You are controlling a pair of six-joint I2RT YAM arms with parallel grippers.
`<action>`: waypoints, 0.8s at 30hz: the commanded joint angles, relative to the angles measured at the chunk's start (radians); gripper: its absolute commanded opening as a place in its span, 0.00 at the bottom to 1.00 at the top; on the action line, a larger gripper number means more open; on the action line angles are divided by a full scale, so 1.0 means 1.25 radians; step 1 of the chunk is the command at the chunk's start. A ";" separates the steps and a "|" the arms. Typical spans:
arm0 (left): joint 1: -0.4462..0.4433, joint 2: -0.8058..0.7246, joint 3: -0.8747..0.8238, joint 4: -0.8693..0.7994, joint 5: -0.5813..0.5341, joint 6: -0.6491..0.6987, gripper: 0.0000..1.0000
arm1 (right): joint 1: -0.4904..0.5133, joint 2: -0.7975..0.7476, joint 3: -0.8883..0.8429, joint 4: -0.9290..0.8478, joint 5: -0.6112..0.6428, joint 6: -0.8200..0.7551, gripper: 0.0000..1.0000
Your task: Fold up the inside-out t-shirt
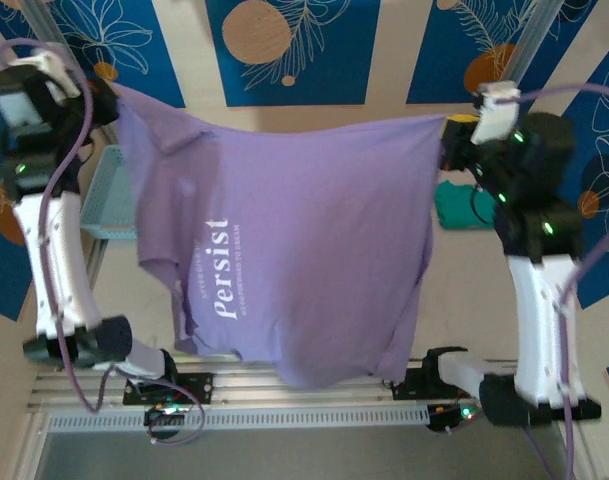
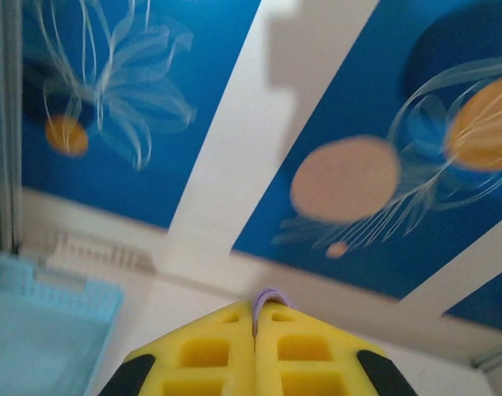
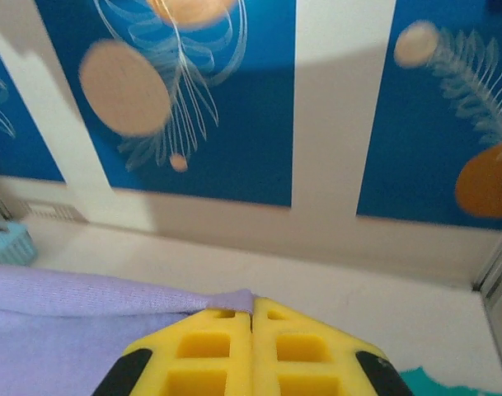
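Inside-out t-shirt (image 1: 304, 250): lavender, hung as a sheet in the air between the two arms. Its top edge is drawn nearly straight from one claw to the other, and the rest drapes down toward the arm bases. White "Persist" lettering runs sideways on the face turned to the overhead camera.
Purpose of the hold: by my reading, a spread-and-shake position, so that the cloth hangs flat before it is laid down for folding. No fold has been made yet.
Table (image 1: 464, 300): pale surface beneath the shirt. Whether the hanging hem touches it cannot be determined.
Basket (image 1: 109, 195): light blue, at the left, partly behind the shirt edge and apart from the grip points.
Teal-green shirt (image 1: 462, 205): bunched on the table at the right, just below the right arm's wrist. It is not part of the task.
Left gripper (image 2: 255, 309): clenched on one top corner of the t-shirt, with a sliver of purple cloth showing between the yellow pads.
Right gripper (image 3: 251, 301): clenched on the opposite top corner, with the taut edge running away to its left.
Caution: both holds are at the extreme corner, so I judge slip likely under a sharp pull.
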 commanded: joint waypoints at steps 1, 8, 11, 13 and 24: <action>-0.014 -0.021 0.077 0.057 -0.015 0.010 0.00 | -0.008 0.019 0.042 0.085 -0.008 0.006 0.00; -0.014 -0.098 0.133 0.076 -0.034 -0.003 0.00 | -0.017 -0.012 0.130 0.030 -0.014 0.007 0.00; -0.013 -0.169 0.125 0.075 -0.038 0.006 0.00 | -0.021 -0.078 0.128 0.006 -0.008 0.003 0.00; -0.013 -0.215 0.121 0.068 -0.046 0.014 0.00 | -0.022 -0.124 0.127 -0.010 -0.004 0.002 0.00; -0.014 -0.399 0.198 0.098 -0.084 0.066 0.00 | -0.021 -0.268 0.278 -0.118 0.006 -0.017 0.00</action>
